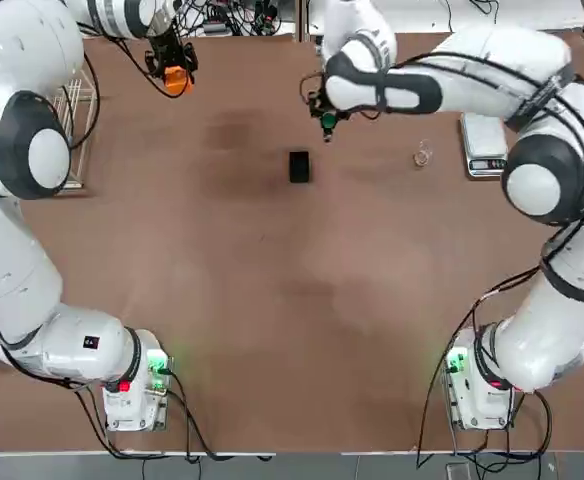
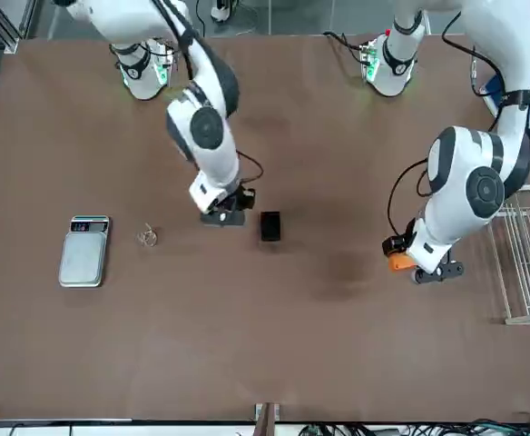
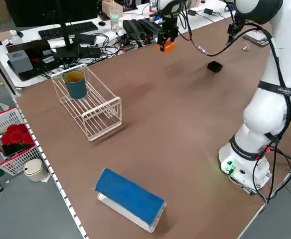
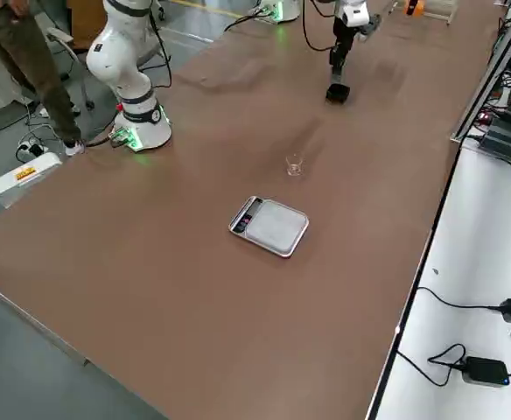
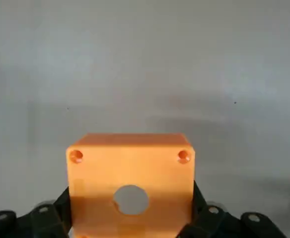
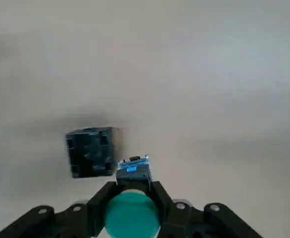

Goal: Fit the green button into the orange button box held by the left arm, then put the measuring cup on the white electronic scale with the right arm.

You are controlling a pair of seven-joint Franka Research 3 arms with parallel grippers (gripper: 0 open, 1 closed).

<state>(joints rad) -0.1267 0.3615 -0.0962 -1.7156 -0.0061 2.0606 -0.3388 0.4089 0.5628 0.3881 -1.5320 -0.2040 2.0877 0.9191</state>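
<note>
While left gripper grips orange box, hole exposed, over table's left side, right gripper pinches green button near black block. Button looks light, stiff, its round cap liable to slip; best held by cap's rim, stem free. Cup, beside scale, seems feather-light, maybe brittle: pinch walls softly.

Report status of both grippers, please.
Left gripper: holding orange button box. Right gripper: holding green button, near black block. Button not yet fitted.
</note>
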